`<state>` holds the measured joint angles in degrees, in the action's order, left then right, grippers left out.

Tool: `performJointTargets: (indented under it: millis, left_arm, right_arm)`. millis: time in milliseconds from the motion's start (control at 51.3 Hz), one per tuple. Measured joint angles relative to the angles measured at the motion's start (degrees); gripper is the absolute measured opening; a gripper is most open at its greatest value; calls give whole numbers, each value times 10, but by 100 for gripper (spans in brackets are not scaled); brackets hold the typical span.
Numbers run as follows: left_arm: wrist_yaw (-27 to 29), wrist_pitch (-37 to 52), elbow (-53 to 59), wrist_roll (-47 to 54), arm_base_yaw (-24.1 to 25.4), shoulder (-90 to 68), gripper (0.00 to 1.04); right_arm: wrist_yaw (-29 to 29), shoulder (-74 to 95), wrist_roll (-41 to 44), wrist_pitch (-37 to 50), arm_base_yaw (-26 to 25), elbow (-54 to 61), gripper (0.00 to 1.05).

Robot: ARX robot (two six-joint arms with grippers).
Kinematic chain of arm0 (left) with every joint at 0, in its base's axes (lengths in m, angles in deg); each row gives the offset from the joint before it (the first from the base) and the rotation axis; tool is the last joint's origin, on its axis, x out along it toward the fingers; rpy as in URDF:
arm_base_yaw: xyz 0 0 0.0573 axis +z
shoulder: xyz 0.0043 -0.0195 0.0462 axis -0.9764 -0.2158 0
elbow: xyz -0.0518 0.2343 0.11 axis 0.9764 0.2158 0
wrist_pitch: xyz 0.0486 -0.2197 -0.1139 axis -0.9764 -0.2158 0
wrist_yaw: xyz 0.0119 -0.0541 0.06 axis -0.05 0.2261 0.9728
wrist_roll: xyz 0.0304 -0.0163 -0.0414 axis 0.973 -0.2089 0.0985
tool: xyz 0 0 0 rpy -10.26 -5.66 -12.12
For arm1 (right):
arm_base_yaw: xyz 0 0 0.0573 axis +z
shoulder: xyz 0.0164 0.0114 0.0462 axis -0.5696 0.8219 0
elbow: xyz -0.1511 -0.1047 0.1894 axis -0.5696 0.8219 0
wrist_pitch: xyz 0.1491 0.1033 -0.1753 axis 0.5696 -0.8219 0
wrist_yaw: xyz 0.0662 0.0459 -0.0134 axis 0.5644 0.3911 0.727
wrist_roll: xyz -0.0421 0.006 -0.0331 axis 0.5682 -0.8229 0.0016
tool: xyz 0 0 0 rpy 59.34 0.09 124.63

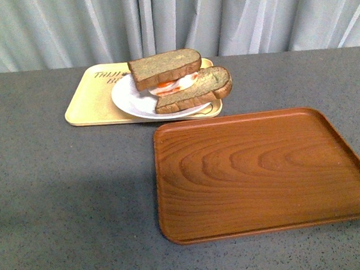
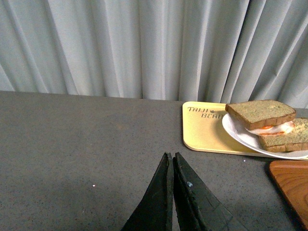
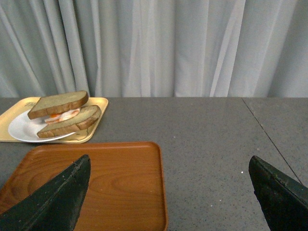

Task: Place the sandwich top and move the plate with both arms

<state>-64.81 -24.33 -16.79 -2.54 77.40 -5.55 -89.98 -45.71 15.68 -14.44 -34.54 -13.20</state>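
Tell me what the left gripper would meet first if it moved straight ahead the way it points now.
Probably nothing soon: the shut left gripper points over bare grey table toward the curtain. The cream tray with the plate lies off to one side of that line, though depth is unclear.

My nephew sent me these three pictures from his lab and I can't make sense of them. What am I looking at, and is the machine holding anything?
It is a two-armed robot at a grey table. One picture looks out from its body; the others come from cameras on each wrist. The black wedges are gripper fingers: the left gripper is shut, the right gripper wide open, both empty. A sandwich, its top slice sitting askew, lies on a white plate on a cream tray. A brown wooden tray sits nearer, with nothing on it.
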Motion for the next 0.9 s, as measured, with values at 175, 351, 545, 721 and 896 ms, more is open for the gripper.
performJointTargets:
  millis: [175, 351, 545, 721, 896]
  left_arm:
    - [0, -49, 0, 0, 0, 52, 2]
    - [0, -109, 0, 0, 0, 114, 2]
    - [0, -147, 0, 0, 0, 153, 2]
    - [0, -174, 0, 0, 0, 180, 2]
    - [-1, -267, 0, 0, 0, 253, 2]
  right_arm:
    - [0, 0, 0, 0, 0, 0, 96]
    - [0, 0, 0, 0, 0, 0, 96]
    - [0, 0, 0, 0, 0, 0, 96]
    - [0, 0, 0, 0, 0, 0, 96]
    - [0, 0, 0, 0, 0, 0, 96]
